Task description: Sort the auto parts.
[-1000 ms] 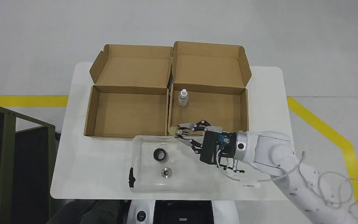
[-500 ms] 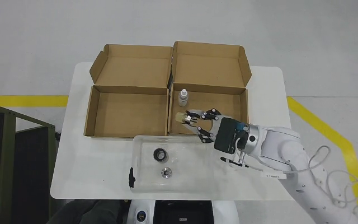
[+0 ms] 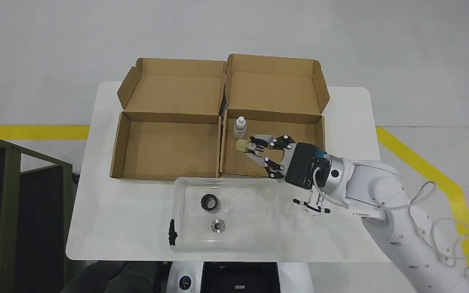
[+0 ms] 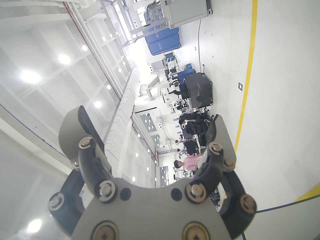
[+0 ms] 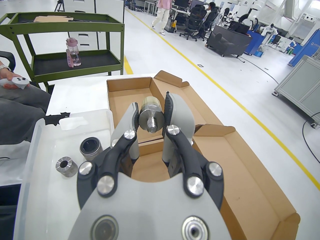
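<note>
Holding a small shiny metal roller w/ a thin pin (image 5: 149, 120), the right claw (image 5: 151, 106) is clamped on its round sides, over the right brown cardboard box (image 3: 297, 141). It looks heavy, hard & slippy, so grip mid-body. Jaws of the left claw (image 4: 147, 121) are apart, empty. The white surface (image 3: 346, 110) sits in a big bright workshop.
</note>
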Available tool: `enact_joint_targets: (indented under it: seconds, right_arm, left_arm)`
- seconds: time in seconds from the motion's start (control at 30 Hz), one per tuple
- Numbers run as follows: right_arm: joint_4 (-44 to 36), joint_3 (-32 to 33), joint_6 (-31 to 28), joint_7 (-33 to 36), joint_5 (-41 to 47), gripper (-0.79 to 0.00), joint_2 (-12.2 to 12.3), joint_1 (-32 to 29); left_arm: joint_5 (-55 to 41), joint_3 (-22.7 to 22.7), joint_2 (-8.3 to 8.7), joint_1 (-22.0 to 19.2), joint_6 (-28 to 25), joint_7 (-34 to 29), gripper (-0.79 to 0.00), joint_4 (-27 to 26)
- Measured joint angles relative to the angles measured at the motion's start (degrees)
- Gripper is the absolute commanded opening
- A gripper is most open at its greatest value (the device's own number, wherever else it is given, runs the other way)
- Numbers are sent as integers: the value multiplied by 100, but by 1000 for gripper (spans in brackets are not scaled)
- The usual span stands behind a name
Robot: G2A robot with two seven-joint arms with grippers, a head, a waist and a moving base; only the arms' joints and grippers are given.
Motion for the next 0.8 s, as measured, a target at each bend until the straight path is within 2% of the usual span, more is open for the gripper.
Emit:
enact_joint_targets:
  seconds: [0.37, 0.6, 0.8]
  right_arm:
    - [220, -88, -26, 475, -137, -785, -57, 215]
    - [463, -170, -241, 1124, -406, -785, -84, 573]
    - [824, -287, -350, 1918, -11, -785, -126, 905]
  left_arm:
    - [0, 0, 0, 0, 0, 0, 0, 0]
    - [0, 0, 0, 0, 0, 0, 0, 0]
    - [0, 0, 0, 0, 0, 0, 0, 0]
